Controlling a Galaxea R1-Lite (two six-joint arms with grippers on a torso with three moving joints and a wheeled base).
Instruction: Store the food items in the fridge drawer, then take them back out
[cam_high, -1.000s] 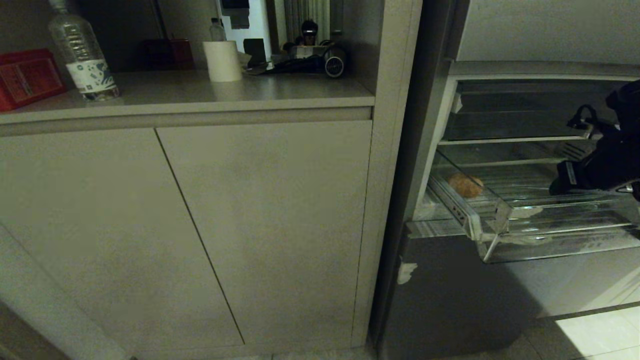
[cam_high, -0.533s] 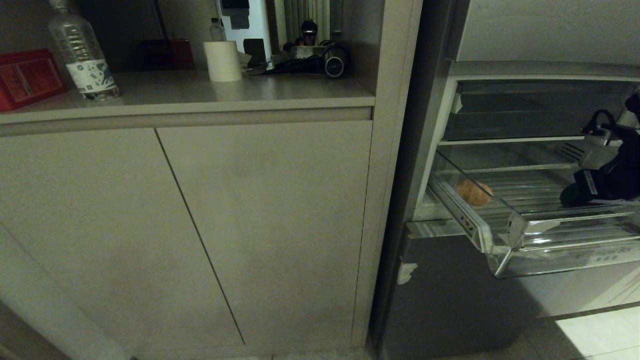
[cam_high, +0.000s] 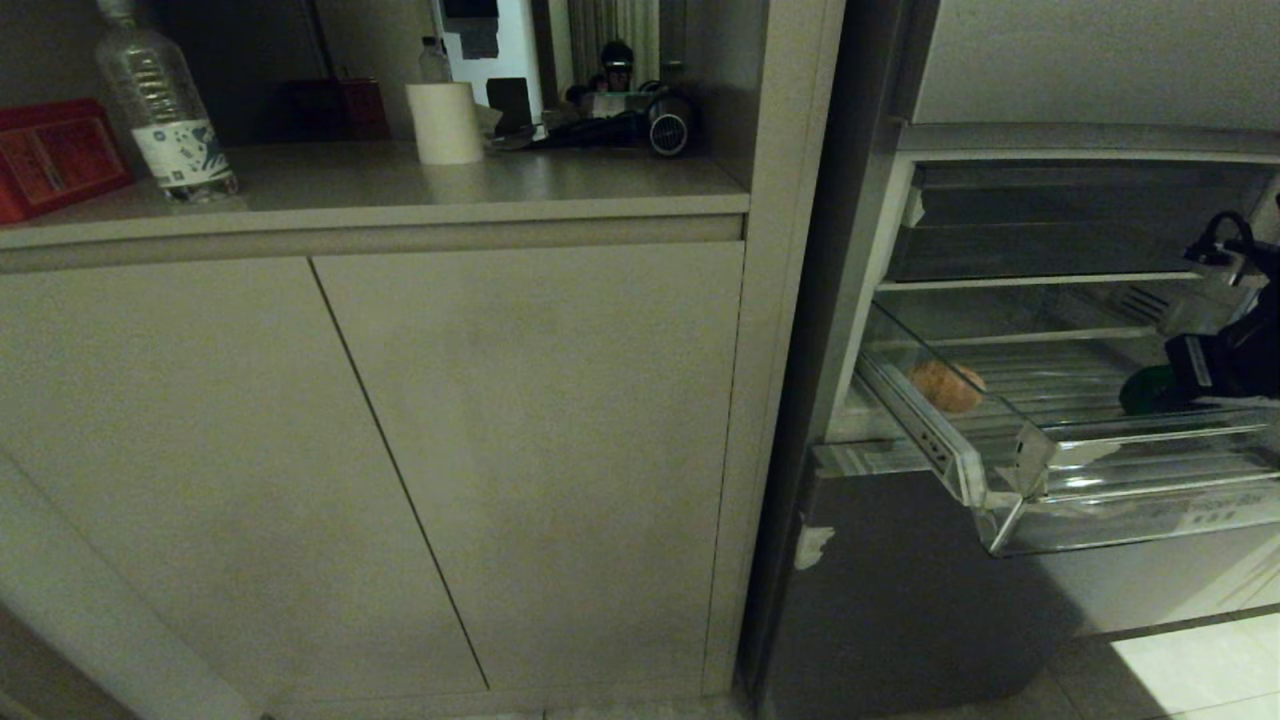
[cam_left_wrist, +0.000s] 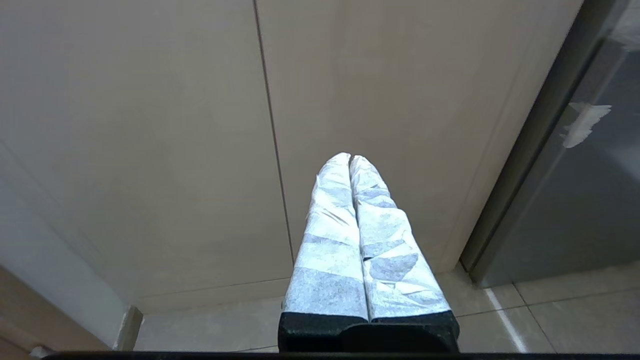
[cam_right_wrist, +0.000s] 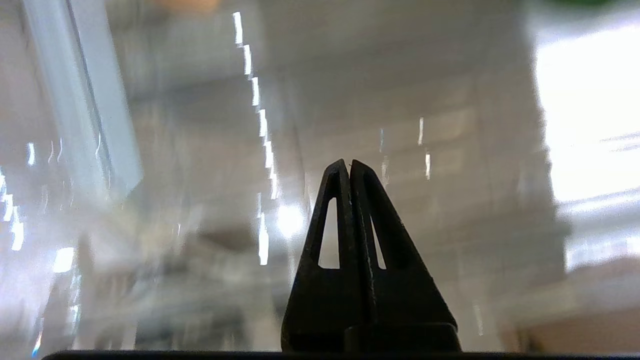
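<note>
The fridge drawer (cam_high: 1130, 510), clear plastic with a ribbed floor, stands pulled out of the open fridge. A brownish-orange food item (cam_high: 947, 385) lies at the drawer's left end. At the right end rests a dark green food item (cam_high: 1143, 391), partly covered by my right arm (cam_high: 1230, 355). The right gripper (cam_right_wrist: 349, 165) is shut and empty, its black fingers pressed together over the drawer's clear floor (cam_right_wrist: 200, 150). My left gripper (cam_left_wrist: 350, 159), wrapped in pale tape, is shut and hangs parked in front of the cabinet doors.
A darker drawer (cam_high: 1020, 240) sits above the clear one. Left of the fridge is a cabinet (cam_high: 530, 450) whose counter (cam_high: 400, 185) holds a water bottle (cam_high: 165, 105), a red box (cam_high: 55, 150) and a paper roll (cam_high: 444, 122). Tiled floor (cam_high: 1200, 660) lies below.
The clear drawer has slid further out of the fridge, carrying the orange piece along. My right arm has drawn back to the right, uncovering the green piece.
</note>
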